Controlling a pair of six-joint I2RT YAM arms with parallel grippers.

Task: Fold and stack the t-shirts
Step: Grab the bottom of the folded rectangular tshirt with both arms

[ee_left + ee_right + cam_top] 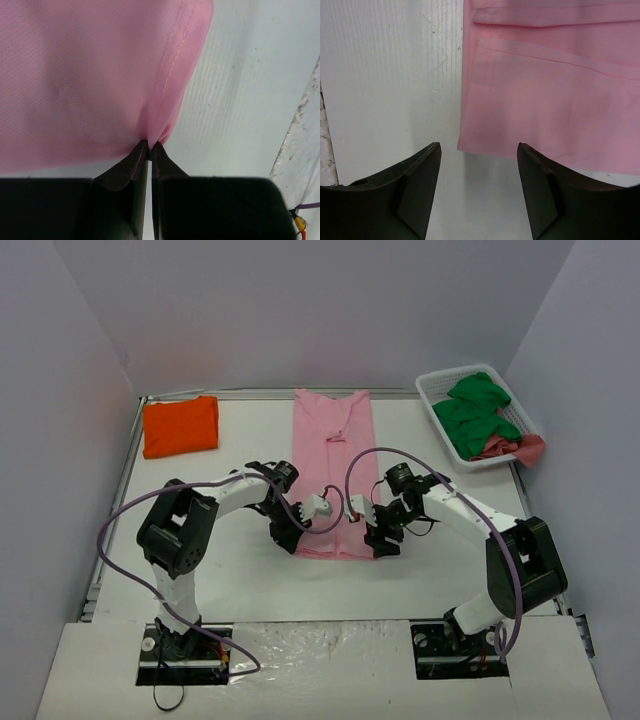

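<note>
The light pink t-shirt [334,460] lies in a long narrow strip down the middle of the table, sleeves folded in. My left gripper [287,539] is at its near left corner. In the left wrist view that gripper [150,144] is shut on a pinched bit of the pink hem [90,75]. At the near right corner my right gripper [381,543] stands open. The right wrist view shows the pink shirt's corner [550,100] just ahead of the spread fingertips [479,147], not touched. The orange t-shirt [180,426] lies folded at the back left.
A white slatted basket [432,392] at the back right holds green cloths [475,412] and a reddish one [512,448]. White table surface [250,430] lies between the two shirts. Purple cables loop over both arms.
</note>
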